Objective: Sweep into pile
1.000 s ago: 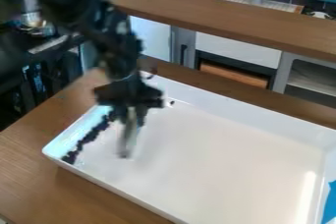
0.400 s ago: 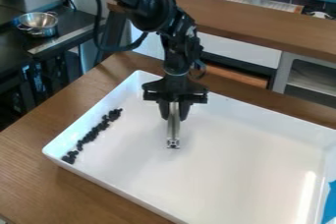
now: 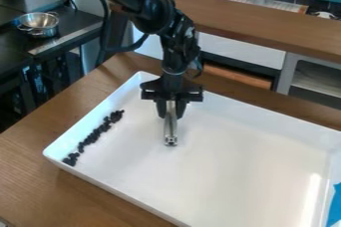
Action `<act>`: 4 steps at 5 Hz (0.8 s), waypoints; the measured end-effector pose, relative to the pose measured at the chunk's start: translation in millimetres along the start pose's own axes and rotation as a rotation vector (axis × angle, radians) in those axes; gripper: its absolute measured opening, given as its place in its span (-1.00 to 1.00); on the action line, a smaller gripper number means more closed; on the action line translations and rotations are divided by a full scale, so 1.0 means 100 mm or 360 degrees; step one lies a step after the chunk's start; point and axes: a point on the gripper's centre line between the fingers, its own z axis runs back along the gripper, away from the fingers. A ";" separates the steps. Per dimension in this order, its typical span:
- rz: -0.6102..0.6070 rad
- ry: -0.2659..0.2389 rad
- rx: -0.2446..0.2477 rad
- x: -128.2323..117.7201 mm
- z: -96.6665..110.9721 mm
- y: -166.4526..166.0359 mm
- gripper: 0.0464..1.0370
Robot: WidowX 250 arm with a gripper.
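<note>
The counter [image 3: 40, 186] is brown wood with streaky grain, showing to the left of, behind and in front of a large white tray [image 3: 233, 161]. The tray lies directly on it, raised walls all round, one corner pointing left.

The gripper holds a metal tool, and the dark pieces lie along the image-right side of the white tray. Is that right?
Wrong side: the camera view shows the dark pieces along the image-left side of the white tray. The gripper holds a metal tool.
</note>
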 end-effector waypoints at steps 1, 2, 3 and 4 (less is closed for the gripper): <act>-0.0005 -0.0006 -0.0004 0.02 -0.02 0.03 -0.40; 0.0011 0.0009 -0.0003 0.05 -0.03 0.12 -0.40; 0.0037 0.0018 0.0046 0.07 -0.06 0.27 -0.40; 0.0036 0.0047 0.0087 0.03 -0.07 0.41 -0.40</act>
